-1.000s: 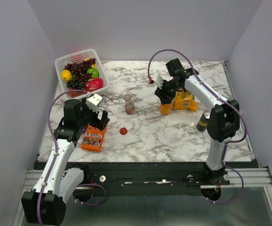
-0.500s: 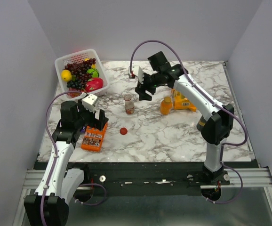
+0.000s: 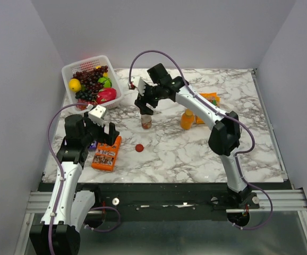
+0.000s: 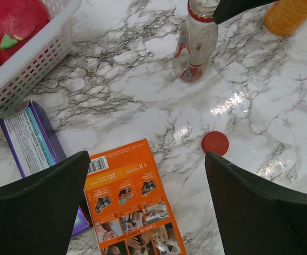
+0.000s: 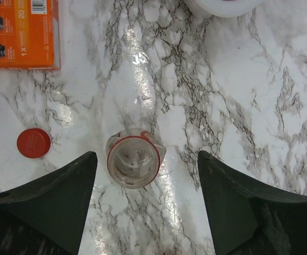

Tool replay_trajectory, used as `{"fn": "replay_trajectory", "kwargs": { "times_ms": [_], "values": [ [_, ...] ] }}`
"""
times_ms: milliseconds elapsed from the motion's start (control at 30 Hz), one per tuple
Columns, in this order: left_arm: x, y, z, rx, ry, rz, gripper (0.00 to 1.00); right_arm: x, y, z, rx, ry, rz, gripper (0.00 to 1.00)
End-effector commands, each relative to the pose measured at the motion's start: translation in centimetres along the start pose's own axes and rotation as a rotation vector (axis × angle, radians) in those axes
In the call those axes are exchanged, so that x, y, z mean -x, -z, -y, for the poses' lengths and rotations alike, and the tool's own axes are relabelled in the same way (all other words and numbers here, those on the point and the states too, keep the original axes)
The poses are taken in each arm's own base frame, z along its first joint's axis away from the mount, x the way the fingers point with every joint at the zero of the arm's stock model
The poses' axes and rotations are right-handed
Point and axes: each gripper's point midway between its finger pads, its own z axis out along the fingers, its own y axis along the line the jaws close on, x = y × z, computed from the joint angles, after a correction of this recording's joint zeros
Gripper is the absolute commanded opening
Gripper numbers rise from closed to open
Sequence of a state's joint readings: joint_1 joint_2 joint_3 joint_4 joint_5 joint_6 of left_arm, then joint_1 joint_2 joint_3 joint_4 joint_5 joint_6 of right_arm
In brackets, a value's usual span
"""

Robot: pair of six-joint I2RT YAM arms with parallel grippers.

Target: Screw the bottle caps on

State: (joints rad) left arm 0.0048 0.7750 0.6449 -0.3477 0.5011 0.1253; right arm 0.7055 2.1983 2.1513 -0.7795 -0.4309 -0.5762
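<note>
Hovering over uncapped clear bottle (image 5: 133,162), red print on its side: right gripper (image 5: 146,154), jaws apart; left gripper (image 4: 147,155) likewise, empty.

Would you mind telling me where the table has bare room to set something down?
Bare marble lies in front of the orange bottle, right of the red cap, and along the far right edge. The left is crowded: basket, orange box, clear bottle, left hand and right hand.

Left gripper (image 4: 147,159) spread wide over an orange box (image 4: 132,202). Red cap (image 4: 215,143) lies flat on the marble surface (image 4: 116,101) — apart from the upright, uncapped clear bottle (image 4: 196,45) beyond.
</note>
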Motion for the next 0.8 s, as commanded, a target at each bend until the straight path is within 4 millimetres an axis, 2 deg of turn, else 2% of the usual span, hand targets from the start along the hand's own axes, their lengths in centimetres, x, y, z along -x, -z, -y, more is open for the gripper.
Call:
{"fn": "replay_trajectory", "kwargs": {
  "times_ms": [0,133,233,267,367,400,467,533,600,700,767],
  "values": [
    [0.7,-0.1,-0.1,-0.012,0.019,0.016,0.99,-0.3,-1.7,1.2,-0.042,-0.006,-0.009,0.82],
    [1.1,-0.5,-0.1,-0.026,0.019,0.021,0.99,-1.4,-2.4,1.0,-0.031,-0.01,-0.037,0.77],
    [1.3,-0.9,0.1,-0.053,0.024,0.035,0.99,-1.8,-2.3,0.5,-0.011,-0.003,-0.043,0.56],
    [1.2,-1.1,0.3,-0.064,0.027,0.034,0.98,-1.5,-2.1,0.3,-0.004,0.005,-0.037,0.43],
    [1.3,-1.5,1.4,-0.136,-0.004,0.036,0.98,0.7,0.0,-0.7,0.03,0.012,0.02,0.28],
    [1.2,-1.6,2.7,-0.184,-0.036,0.03,0.98,2.3,1.5,-1.4,0.05,0.015,0.062,0.26],
    [1.1,-1.9,5.0,-0.288,-0.11,0.02,0.99,4.0,3.4,-2.5,0.073,-0.002,0.108,0.23],
    [0.9,-2.2,6.4,-0.328,-0.148,0.01,0.99,5.7,5.8,-4.1,0.114,-0.004,0.161,0.21],
    [1.3,-2.4,7.9,-0.37,-0.205,0.034,0.99,6.6,7.2,-5.9,0.18,-0.034,0.197,0.2],
    [1.7,-2.8,8.9,-0.392,-0.231,0.049,0.99,7.1,8.8,-8.4,0.268,-0.055,0.226,0.2],
    [1.9,-3.3,8.6,-0.376,-0.22,0.047,0.99,7.1,9.4,-9.8,0.311,-0.054,0.234,0.2]
  ]
}}
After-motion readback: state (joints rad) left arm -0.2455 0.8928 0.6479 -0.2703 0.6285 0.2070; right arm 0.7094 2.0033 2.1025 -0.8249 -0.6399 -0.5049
